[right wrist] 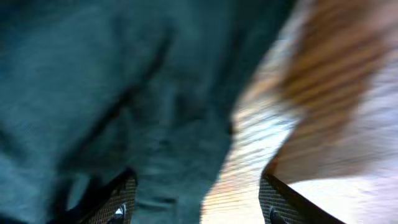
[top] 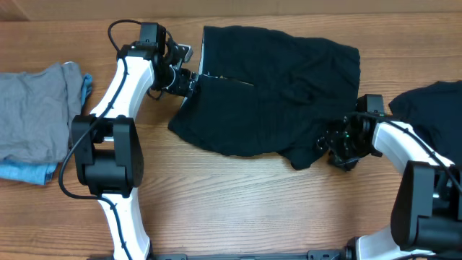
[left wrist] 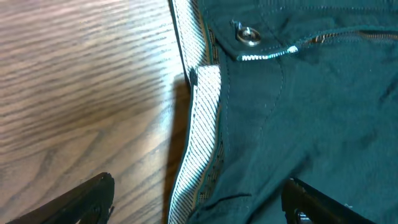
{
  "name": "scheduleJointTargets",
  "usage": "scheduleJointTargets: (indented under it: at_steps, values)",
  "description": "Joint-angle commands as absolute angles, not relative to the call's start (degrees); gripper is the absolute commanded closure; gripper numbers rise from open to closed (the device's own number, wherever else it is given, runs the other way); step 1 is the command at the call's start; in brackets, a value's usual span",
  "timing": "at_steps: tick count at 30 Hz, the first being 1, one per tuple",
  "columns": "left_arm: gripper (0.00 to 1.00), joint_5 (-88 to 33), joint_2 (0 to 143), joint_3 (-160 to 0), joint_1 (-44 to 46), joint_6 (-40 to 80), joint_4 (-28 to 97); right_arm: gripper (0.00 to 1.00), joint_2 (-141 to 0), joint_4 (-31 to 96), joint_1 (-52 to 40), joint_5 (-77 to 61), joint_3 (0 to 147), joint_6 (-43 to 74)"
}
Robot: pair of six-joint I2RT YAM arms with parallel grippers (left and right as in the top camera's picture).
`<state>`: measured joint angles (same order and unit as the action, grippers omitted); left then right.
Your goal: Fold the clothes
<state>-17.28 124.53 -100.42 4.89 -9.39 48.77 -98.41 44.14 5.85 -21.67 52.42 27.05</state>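
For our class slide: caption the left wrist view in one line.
Open left end effector at the striped waistband and button of a dark garment on the table.

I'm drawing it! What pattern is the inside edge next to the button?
Thin light-and-dark stripes on the inside edge, clearest in the left wrist view.

Overhead is evenly lit and sharp, though the clothes (top: 274,87) swallow detail. The left wrist view is crisp, with pale glare on the table (left wrist: 74,93) left of the garment. The right wrist view is blurred throughout.
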Motion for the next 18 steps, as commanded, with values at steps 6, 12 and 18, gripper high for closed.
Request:
scheduleJointTargets:
  at_steps: [6,12,18]
  values:
    - [0.14,-16.9,129.1,-99.5,4.9,-10.7,47.3,0.48,-99.1,37.6,3.5,-28.3,49.6,26.8]
    - [0.57,-17.0,130.1,-99.5,4.9,-10.7,46.5,0.96,-99.1,37.0,4.3,-27.9,50.9,21.9]
    - [0.80,-17.5,130.1,-100.2,4.9,-10.7,45.8,0.96,-98.8,55.0,9.3,-8.8,63.9,20.7]
